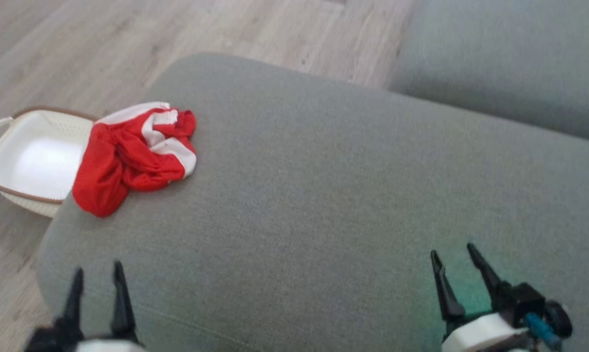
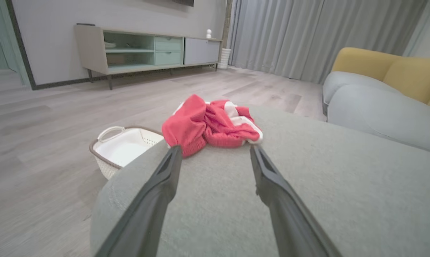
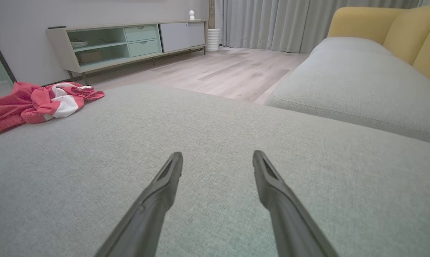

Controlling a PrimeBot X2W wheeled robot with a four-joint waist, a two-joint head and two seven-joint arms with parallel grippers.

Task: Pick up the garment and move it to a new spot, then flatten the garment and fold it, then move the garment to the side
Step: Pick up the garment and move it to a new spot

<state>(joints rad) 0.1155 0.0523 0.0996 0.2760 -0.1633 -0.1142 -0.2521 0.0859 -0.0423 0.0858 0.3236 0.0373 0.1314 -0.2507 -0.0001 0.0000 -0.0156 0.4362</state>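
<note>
A: Where's the garment (image 1: 135, 154)?

B: About ten o'clock on the grey cushion (image 1: 333, 195) in the head view, right at its edge. The white basket (image 1: 20, 193) stands on the floor just beyond, at nine. It looks like a dropped heap, with nothing flattened or folded yet.

A: Which way does it run?

B: It's crumpled, so I can't tell top from bottom. The heap's long axis goes from seven o'clock to one o'clock. A plain red lobe droops toward the cushion's rim at the seven end, and the white-banded folds bunch at the one end.

A: And the claws?

B: The left claw (image 1: 98, 268) is at seven o'clock and the right claw (image 1: 452, 250) at five. Both are spread wide with nothing in them, well apart from the cloth. I'd judge that a ready stance before the pickup. From the left wrist the heap sits dead ahead at twelve, so the left looks the natural one to reach. From the right wrist it's off at ten.
</note>
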